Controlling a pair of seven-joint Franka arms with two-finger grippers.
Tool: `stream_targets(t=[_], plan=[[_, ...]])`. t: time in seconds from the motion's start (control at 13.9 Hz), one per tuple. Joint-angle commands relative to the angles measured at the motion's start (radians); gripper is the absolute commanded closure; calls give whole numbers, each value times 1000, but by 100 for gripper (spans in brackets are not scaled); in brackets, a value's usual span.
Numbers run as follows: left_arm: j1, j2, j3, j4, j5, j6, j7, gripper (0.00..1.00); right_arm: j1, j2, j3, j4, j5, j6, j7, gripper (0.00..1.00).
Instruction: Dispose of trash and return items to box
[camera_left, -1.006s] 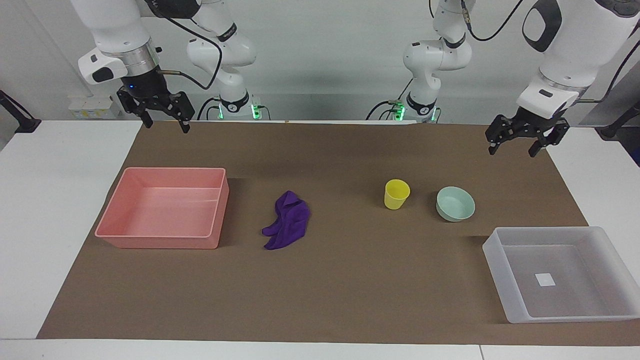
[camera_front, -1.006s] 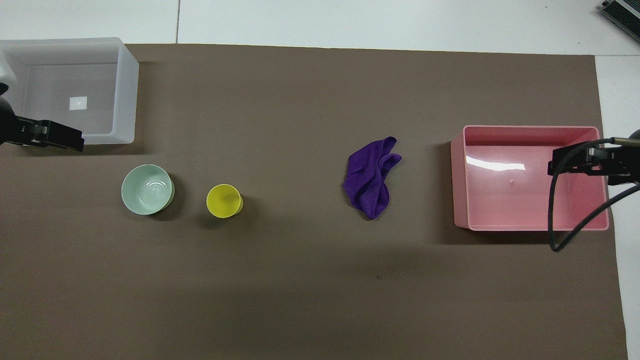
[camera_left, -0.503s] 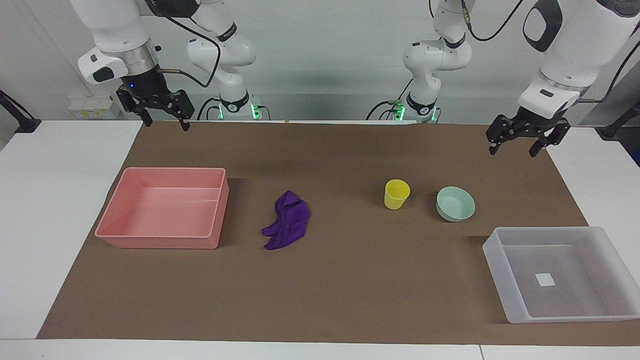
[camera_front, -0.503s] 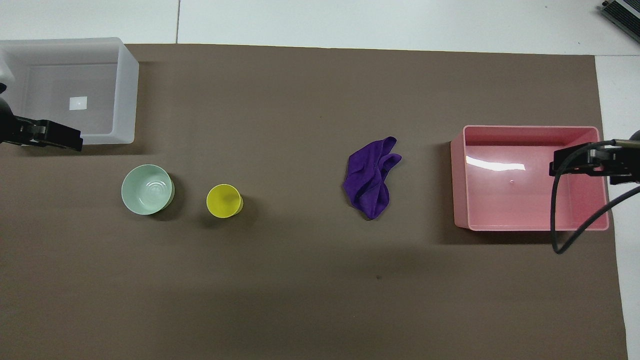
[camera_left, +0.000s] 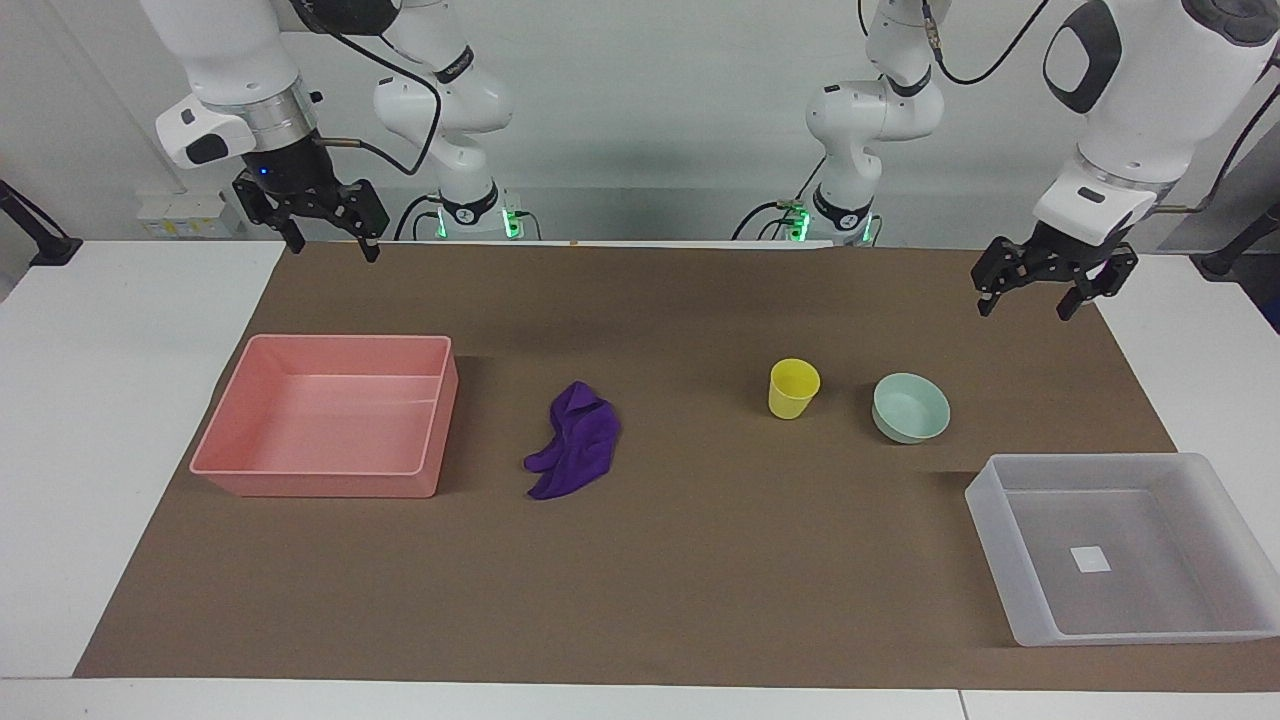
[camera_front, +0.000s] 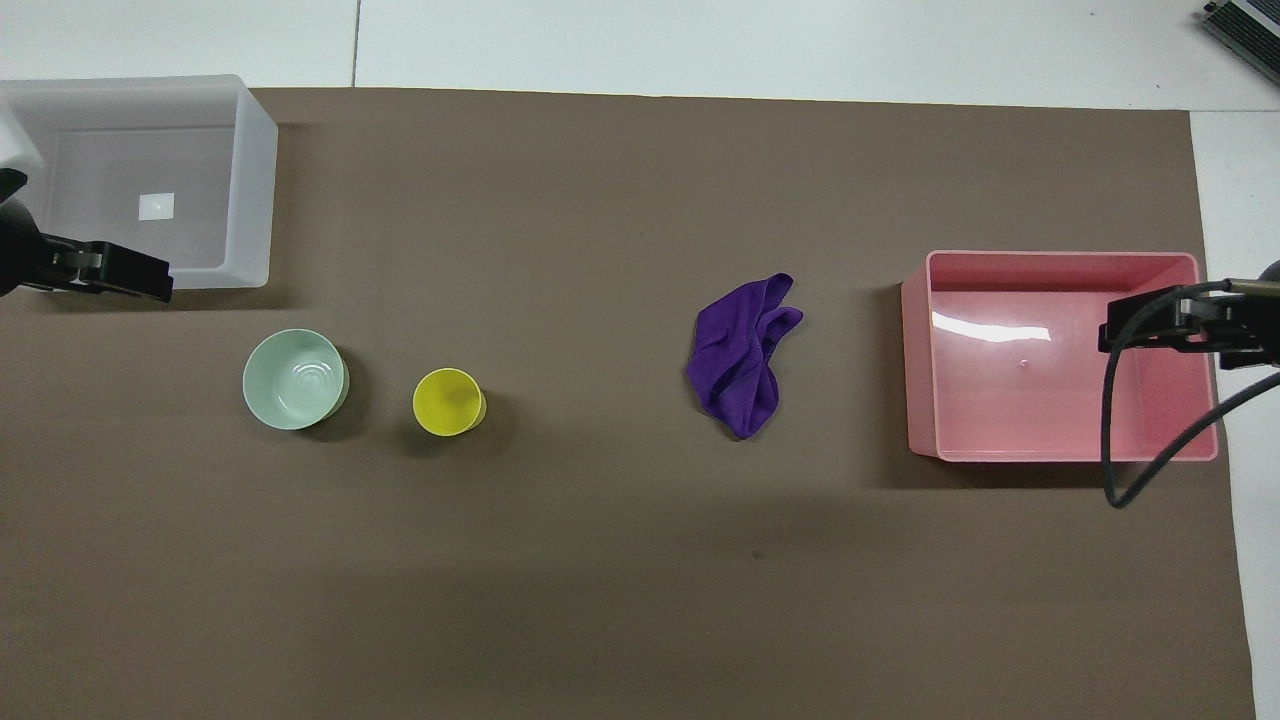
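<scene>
A crumpled purple cloth rag (camera_left: 574, 454) is seen on brown paper; the left gripper (camera_left: 1036, 298) and right gripper (camera_left: 330, 243) are raised, spread wide, empty.

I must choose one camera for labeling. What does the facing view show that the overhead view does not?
Only the facing view shows both grippers whole, with the left gripper and right gripper open, raised and empty. Only the overhead view looks straight into the yellow cup. Both show the purple cloth, mint bowl, pink bin and clear box.
</scene>
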Motion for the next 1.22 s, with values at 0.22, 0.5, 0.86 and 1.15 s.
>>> stream_targets(t=[0.22,0.5,0.86,1.15], plan=[[8,-67,-4,-245,12,207,-39,0,-5,-24,4,-32,-3,4,-30,0],[10,-55,-3,-389,12,372,-57,0,57,-18,12,-74,-4,102,-20,0],[33,-26,-3,-597,12,648,-59,0,206,117,15,-127,5,344,139,0],[44,14,-3,-659,14,750,-57,0,280,270,15,-137,5,501,220,0]])
